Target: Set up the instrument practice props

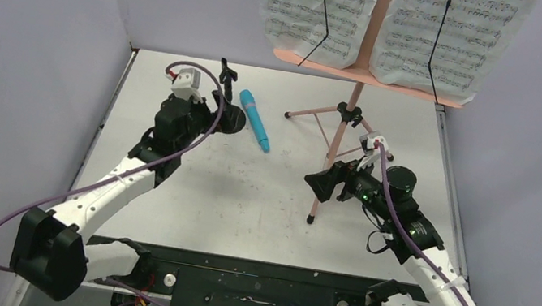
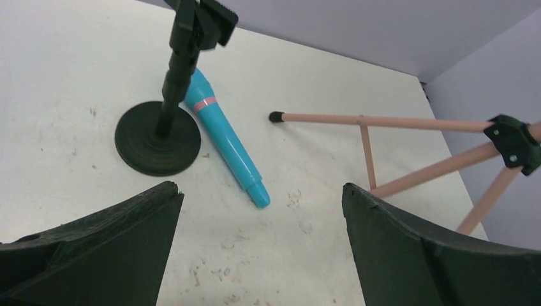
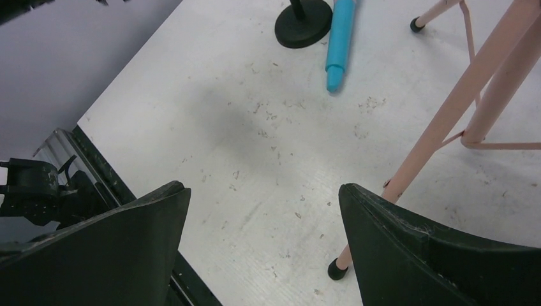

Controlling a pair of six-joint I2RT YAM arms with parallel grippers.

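Scuffed white table (image 2: 332, 70), slim blue microphone (image 2: 226, 137) with pink band

I can read no words, numbers or brand marks in any of my three views; the only print I see is on the white sheet-music pages (image 1: 290, 8) at the top middle of the overhead view, rows of staves and notes too small for me to make out a title or any lettering; in the left wrist view, upper left of centre, the bright blue microphone (image 2: 226, 143) bears a pink band (image 2: 205, 104), with no writing on it that I can tell.
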